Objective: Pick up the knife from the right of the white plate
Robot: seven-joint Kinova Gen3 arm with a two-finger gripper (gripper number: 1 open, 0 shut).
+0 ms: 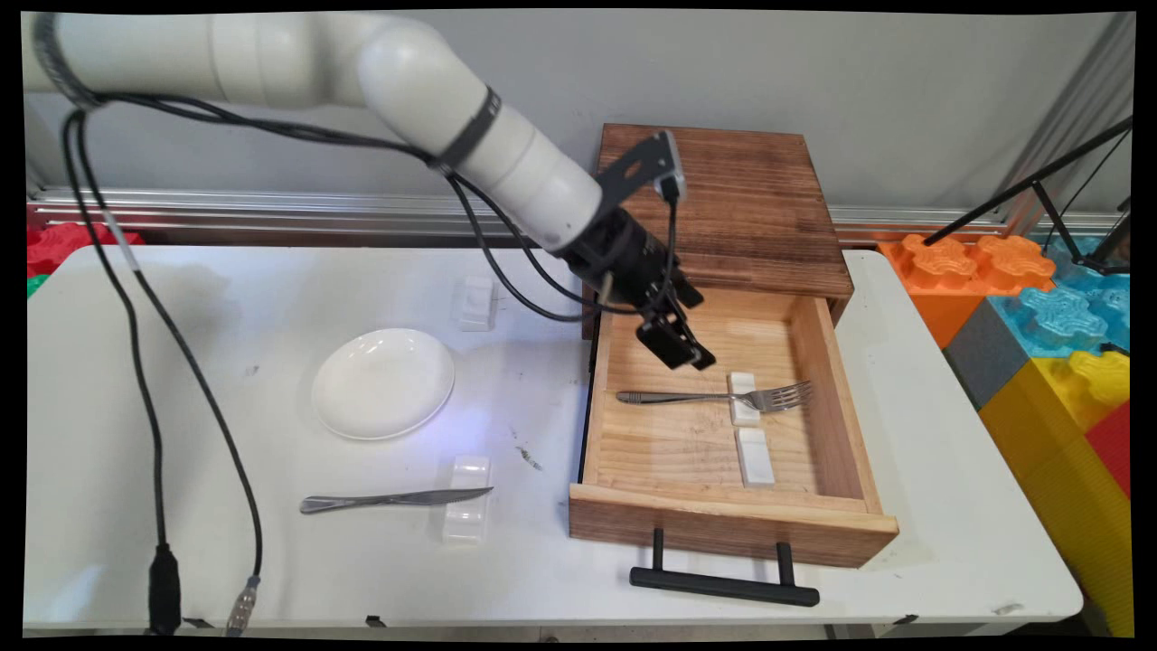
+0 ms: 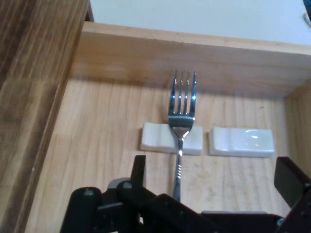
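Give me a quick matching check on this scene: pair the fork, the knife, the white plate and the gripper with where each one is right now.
Things:
1. fork
2. knife
3. white plate
4. gripper

Places:
A. on the bare table, left of the drawer, farther back than the knife
B. above the drawer's inside, open, over the fork's handle
C. in the open drawer, lying across a white rest
D. on the table near its front edge, blade end on a clear rest

Pairs: 1-C, 2-D, 3-A, 4-B
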